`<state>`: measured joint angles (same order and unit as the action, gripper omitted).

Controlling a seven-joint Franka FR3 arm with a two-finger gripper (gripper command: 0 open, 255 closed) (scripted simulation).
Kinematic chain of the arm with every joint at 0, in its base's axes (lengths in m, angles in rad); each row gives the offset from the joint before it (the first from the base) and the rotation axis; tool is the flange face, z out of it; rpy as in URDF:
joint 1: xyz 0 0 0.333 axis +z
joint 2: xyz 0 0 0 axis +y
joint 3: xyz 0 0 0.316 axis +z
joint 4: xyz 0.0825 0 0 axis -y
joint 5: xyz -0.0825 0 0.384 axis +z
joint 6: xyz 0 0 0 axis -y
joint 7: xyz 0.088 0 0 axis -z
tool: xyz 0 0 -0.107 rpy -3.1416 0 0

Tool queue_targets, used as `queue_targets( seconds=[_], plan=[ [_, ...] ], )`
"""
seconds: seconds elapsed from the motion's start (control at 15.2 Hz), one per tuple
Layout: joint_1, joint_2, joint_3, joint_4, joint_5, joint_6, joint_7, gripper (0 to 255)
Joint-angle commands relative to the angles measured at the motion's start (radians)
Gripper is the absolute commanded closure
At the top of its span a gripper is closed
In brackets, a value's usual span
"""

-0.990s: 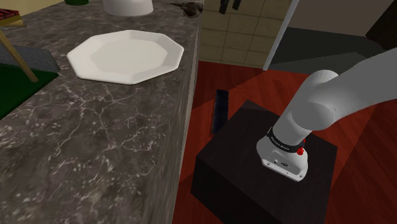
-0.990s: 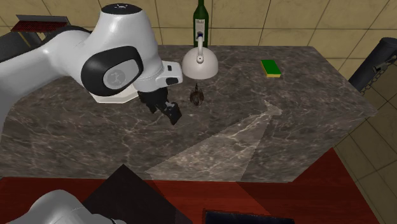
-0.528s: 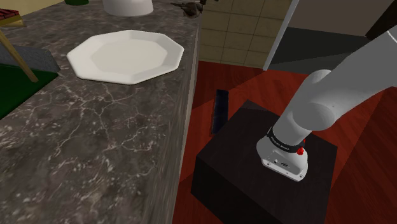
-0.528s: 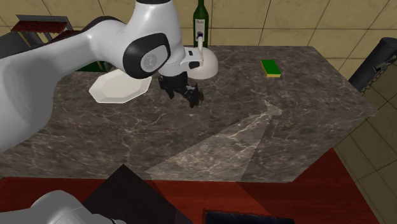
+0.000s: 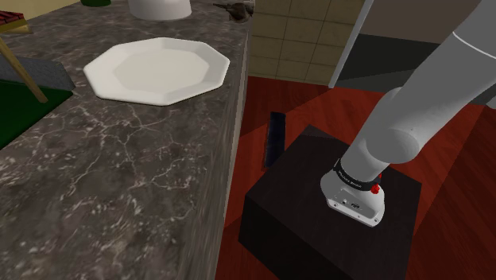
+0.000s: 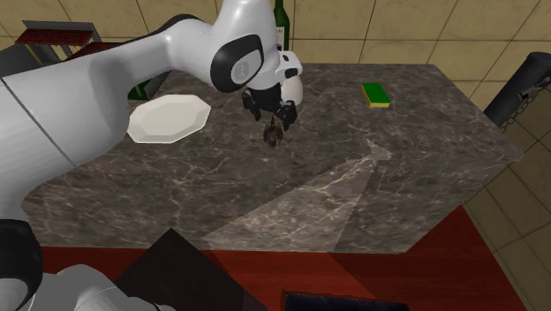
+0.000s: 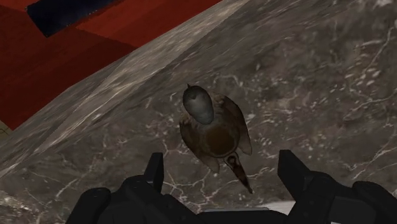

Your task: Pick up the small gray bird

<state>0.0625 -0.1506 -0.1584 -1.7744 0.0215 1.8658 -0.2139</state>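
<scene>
gripper (image 6: 272, 113): fingers spread, above bird, not touching
bird (image 7: 213, 127): brownish, gray head, upright on marble counter (image 6: 397, 177)
plate (image 6: 168, 119): white, 9 o'clock of bird

- Dark marble counter (image 6: 415, 150), veined in white, spreads wide across the second exterior view.
- A pale wedge of light (image 6: 327, 190) lies on its top, widening toward the near edge.
- Tan tiled wall (image 6: 397, 31) stands right behind it.
- Red floor (image 5: 453, 151) sits below, beside the counter's edge in the shoulder view.
- A dark rectangular panel (image 5: 276, 135) lies flat on that floor, near the counter's foot.
</scene>
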Motion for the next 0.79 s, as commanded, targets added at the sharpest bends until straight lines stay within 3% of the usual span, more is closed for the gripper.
queue_targets(
  seconds=[0.0, 0.46, 0.53, 0.73],
  plan=[
    [0.001, 0.008, 0.001, -0.012, 0.002, 0.023, -0.001, 0],
    [0.001, -0.001, 0.001, -0.097, 0.001, 0.099, -0.002, 0],
    [0.001, 0.0, 0.001, -0.096, 0.001, 0.099, -0.002, 255],
    [0.001, 0.001, 0.001, -0.092, 0.001, 0.097, -0.002, 255]
  ],
)
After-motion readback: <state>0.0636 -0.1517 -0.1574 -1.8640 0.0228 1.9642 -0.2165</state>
